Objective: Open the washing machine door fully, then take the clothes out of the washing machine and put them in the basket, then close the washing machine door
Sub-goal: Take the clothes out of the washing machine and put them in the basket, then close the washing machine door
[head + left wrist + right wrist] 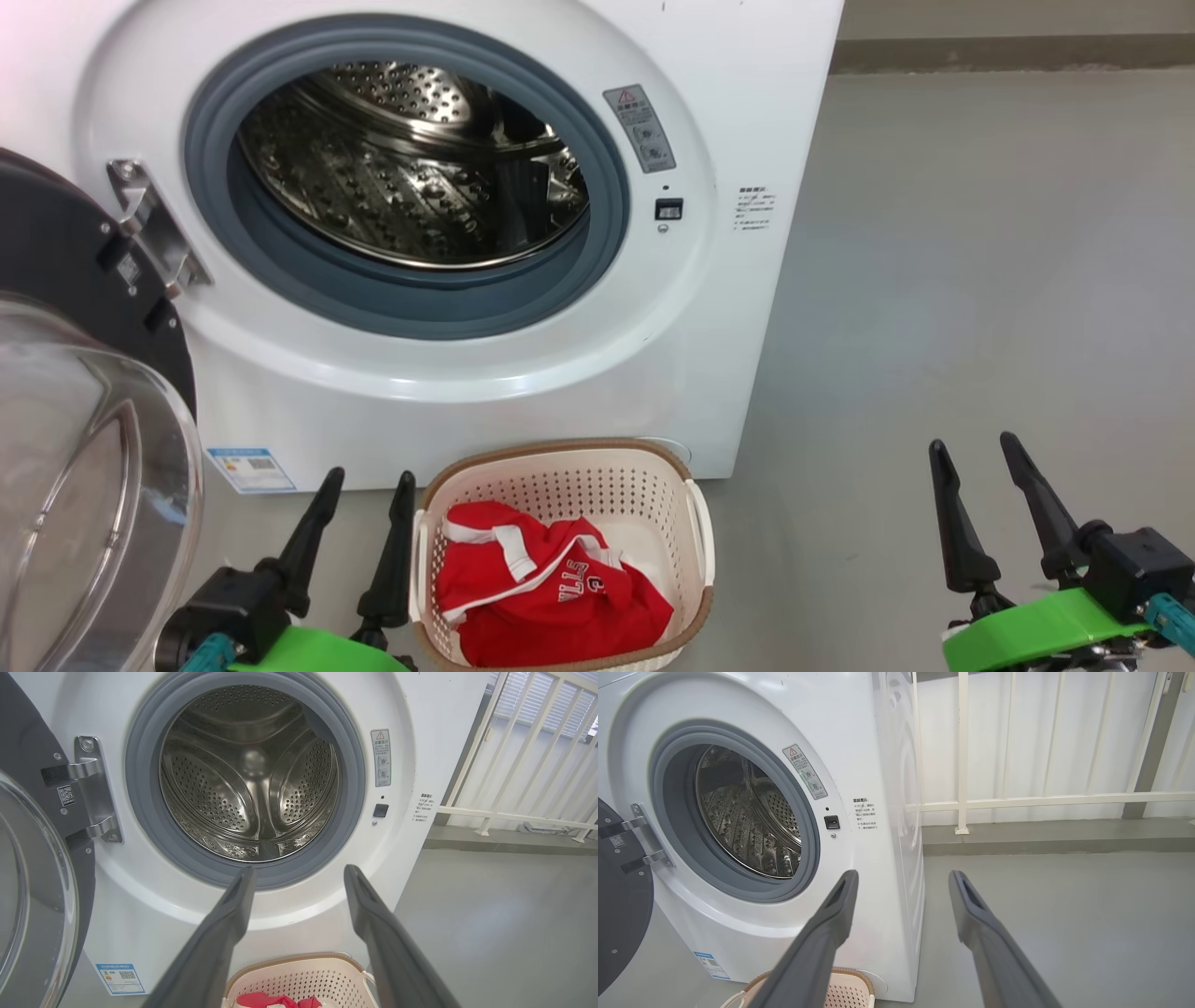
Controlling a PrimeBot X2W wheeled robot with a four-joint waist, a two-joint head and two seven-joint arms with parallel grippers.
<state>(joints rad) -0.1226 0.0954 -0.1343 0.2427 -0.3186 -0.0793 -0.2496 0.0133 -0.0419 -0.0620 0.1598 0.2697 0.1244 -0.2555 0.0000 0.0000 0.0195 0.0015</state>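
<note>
Fingers (pixel 392 551) of the left gripper (pixel 370 483) and right gripper (pixel 973 448) stood apart, holding nothing. Just right of the left fingers, the basket (pixel 560 448) held the clothes (pixel 551 597), probably parked below the opening for short transfers. Beyond, the washing machine (pixel 523 373) showed a bare-looking drum (pixel 411 168). The washing machine door (pixel 56 261) hung open, its glass bowl (pixel 93 485) crowding the left fingers; closing it was apparently the step left.

A red warning triangle is seen on the grey rectangular sticker (pixel 639 128) on the big white front-loading washing machine (pixel 766 93). Its small black print (pixel 754 207), the blue label (pixel 250 469) and the white lettering (pixel 577 581) on the bright red garment (pixel 560 625) cannot be read.
</note>
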